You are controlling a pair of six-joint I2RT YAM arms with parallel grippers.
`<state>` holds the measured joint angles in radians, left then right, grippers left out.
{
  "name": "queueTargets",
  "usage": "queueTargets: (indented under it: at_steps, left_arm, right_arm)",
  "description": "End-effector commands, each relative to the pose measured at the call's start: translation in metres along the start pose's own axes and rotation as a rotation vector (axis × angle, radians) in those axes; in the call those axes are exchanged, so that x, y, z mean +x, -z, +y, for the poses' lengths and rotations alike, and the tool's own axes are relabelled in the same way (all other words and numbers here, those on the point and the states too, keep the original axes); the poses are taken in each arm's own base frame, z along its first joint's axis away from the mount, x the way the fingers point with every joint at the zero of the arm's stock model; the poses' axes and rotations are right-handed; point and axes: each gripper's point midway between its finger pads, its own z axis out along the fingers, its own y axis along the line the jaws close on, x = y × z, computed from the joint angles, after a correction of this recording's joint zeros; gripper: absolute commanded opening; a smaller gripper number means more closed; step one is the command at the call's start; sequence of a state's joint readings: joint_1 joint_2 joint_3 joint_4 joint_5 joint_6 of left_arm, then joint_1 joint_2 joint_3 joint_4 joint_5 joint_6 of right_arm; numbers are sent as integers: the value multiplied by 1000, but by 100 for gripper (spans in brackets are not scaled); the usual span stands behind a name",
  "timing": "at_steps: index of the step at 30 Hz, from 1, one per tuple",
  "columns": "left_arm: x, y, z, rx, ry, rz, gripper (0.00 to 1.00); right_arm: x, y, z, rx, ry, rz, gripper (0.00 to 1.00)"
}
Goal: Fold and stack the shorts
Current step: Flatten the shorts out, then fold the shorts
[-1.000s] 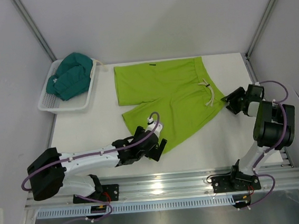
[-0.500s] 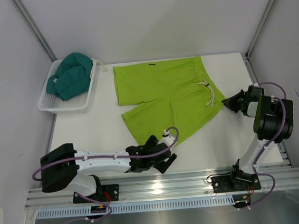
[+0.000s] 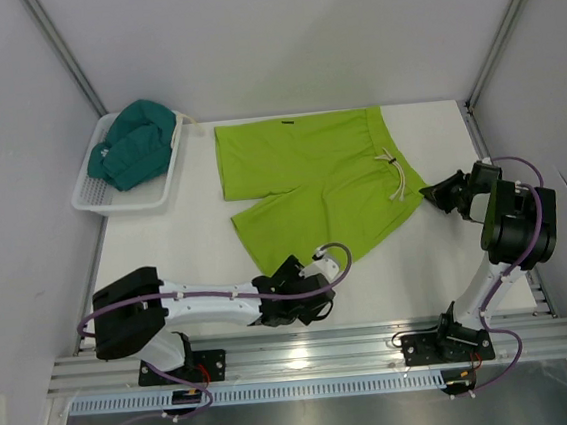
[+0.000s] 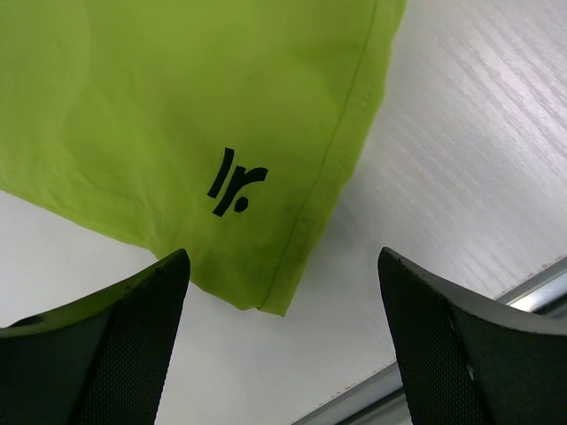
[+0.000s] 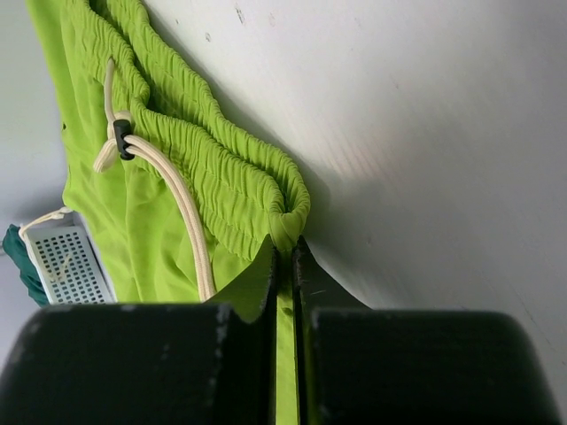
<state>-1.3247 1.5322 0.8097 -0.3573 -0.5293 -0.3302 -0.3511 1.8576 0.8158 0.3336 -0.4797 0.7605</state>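
At the far left, a white mesh basket (image 3: 89,196) sits at the back corner of the table (image 3: 187,252). The dark teal shorts (image 3: 136,141) are heaped in it, bunched and unfolded, well apart from everything else. Along the near edge runs an aluminium rail (image 3: 317,350) carrying both arm bases.

The left arm lies low across the near side, and the left gripper (image 3: 308,306) is at the nearest leg corner of the lime green shorts (image 3: 310,175). In the wrist view its fingers (image 4: 133,336) are spread wide and hold nothing (the hem corner lies between them on the bare table). A small dark logo (image 4: 232,184) is printed just inside that stitched hem.

The lime pair is spread flat in mid-table with its legs pointing left, and nothing lies on it. Its gathered waistband (image 5: 221,150) faces right, and a cream drawstring (image 3: 394,177) trails loose over the fabric.

At the right edge, the right gripper (image 3: 440,193) has its fingers pressed together on the end of the waistband, with a strip of green cloth pinched between them.
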Motion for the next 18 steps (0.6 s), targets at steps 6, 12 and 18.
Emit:
queueTargets:
  at_steps: [6,12,18]
  left_arm:
    - [0,-8,7,24,14,6,68]
    - [16,-13,-10,126,3,23,32]
    - [16,9,-22,214,11,-16,5]
  right_arm:
    - [-4,-1,3,-27,8,-13,0]
    - [-4,-1,1,-24,-4,-10,0]
    - [-5,0,-3,-27,-23,-11,0]
